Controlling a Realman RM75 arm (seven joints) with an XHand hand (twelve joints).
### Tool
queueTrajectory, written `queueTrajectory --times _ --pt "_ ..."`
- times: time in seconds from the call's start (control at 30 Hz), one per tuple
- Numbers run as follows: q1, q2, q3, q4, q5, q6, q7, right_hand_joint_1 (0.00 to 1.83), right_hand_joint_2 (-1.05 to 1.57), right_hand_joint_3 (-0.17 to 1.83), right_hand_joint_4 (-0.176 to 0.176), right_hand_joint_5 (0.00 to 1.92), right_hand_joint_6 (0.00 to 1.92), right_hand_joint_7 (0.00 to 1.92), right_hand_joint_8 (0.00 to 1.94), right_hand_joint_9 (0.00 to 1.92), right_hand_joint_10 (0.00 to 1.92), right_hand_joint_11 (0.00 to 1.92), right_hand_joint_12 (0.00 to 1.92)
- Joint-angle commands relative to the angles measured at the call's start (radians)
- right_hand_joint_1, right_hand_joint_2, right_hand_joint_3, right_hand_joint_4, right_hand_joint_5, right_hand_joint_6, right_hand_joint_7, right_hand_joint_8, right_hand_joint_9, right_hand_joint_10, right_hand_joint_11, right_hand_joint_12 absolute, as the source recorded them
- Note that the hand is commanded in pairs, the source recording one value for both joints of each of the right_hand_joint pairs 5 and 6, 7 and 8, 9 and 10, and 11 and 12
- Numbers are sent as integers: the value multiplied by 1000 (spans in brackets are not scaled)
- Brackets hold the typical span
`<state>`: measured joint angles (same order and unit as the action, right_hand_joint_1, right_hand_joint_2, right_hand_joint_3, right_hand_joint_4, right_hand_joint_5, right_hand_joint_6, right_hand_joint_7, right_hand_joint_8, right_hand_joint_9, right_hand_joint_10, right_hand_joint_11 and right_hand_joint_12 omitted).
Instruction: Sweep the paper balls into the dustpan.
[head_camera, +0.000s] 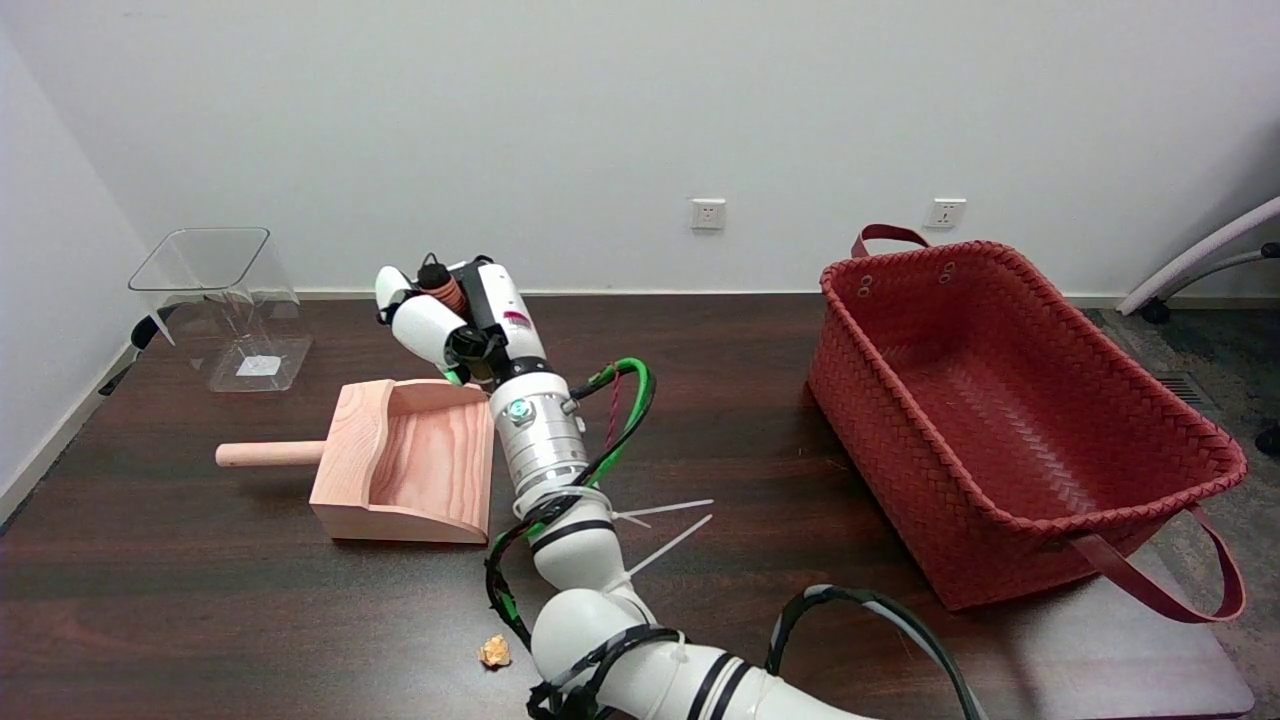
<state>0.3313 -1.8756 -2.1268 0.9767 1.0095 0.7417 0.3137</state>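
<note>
A wooden dustpan (352, 462) lies left of the table's middle, its round handle pointing left and its mouth facing right. One small crumpled paper ball (494, 651) sits near the table's front edge, close to my right arm's elbow and well apart from the dustpan. My right hand (447, 318) is at the dustpan's far right corner, its fingers curled round a brown ribbed handle with a black top (440, 284), seemingly a small brush. The lower end of that tool is hidden behind the hand and wrist.
A large red woven basket (1010, 478) with strap handles stands on the right. A clear plastic bin (222, 306) is at the far left corner. White cable ties (668, 522) stick out from my forearm over the dark table (200, 620). A chair leg shows at far right.
</note>
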Motion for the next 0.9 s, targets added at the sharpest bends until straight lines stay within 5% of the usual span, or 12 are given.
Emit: queueTrajectory --times 0.03,0.5,0.77,0.9 --pt "6 -14 1 50 -102 66 -32 918 1571 943 0 1920 1920 1920 1920 1920 1920 1920 1920" --pt "-164 92 4 385 -54 130 -400 965 1571 817 0 1920 1920 1920 1920 1920 1920 1920 1920" --pt "-158 104 3 246 -61 194 -428 962 1571 862 0 1920 1920 1920 1920 1920 1920 1920 1920" --pt "-125 98 2 125 -62 213 -313 951 1571 961 0 1920 1920 1920 1920 1920 1920 1920 1920"
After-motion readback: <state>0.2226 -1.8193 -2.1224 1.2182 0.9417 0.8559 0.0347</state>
